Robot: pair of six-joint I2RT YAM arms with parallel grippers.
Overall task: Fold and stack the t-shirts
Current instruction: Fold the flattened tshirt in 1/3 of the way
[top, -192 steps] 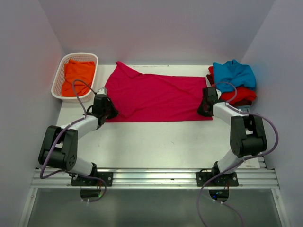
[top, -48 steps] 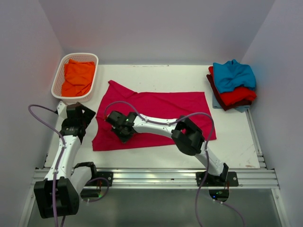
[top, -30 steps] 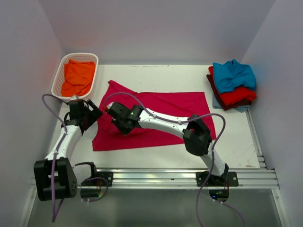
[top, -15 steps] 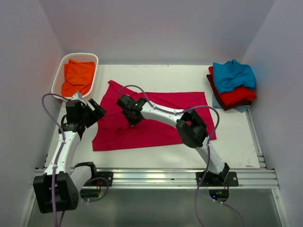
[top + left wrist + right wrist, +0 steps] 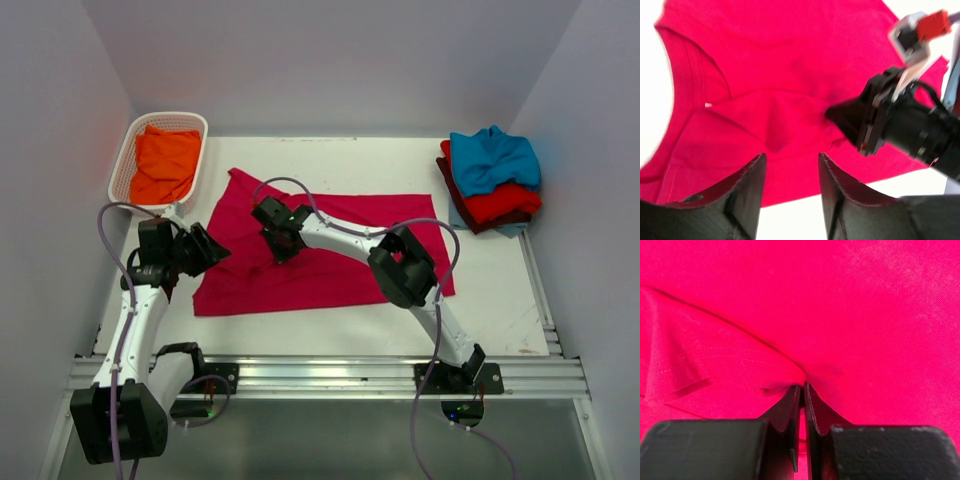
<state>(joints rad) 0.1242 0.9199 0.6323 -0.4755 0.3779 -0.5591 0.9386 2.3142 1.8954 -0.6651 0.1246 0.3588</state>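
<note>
A crimson-pink t-shirt point(image 5: 310, 285) lies spread across the middle of the table, with its left part rumpled. My right arm reaches across it to the left. My right gripper point(image 5: 284, 247) point(image 5: 801, 386) is shut on a pinched ridge of that cloth point(image 5: 865, 315). My left gripper point(image 5: 212, 252) point(image 5: 790, 167) hovers at the shirt's left edge, open with a narrow gap and nothing between its fingers. In the left wrist view the shirt point(image 5: 780, 65) fills the frame, and the right gripper point(image 5: 840, 116) pinches it from the right.
A white lattice basket point(image 5: 124, 170) at the back left holds an orange t-shirt point(image 5: 165, 160). At the back right stands a pile with a teal-blue t-shirt point(image 5: 492, 157) on top, a red one point(image 5: 500, 203) under it and a maroon edge point(image 5: 446, 178) below.
My right gripper has dragged its pinch of cloth a little back and to the right. My left gripper has come closer to the shirt's left edge, and its jaws have opened part way.
</note>
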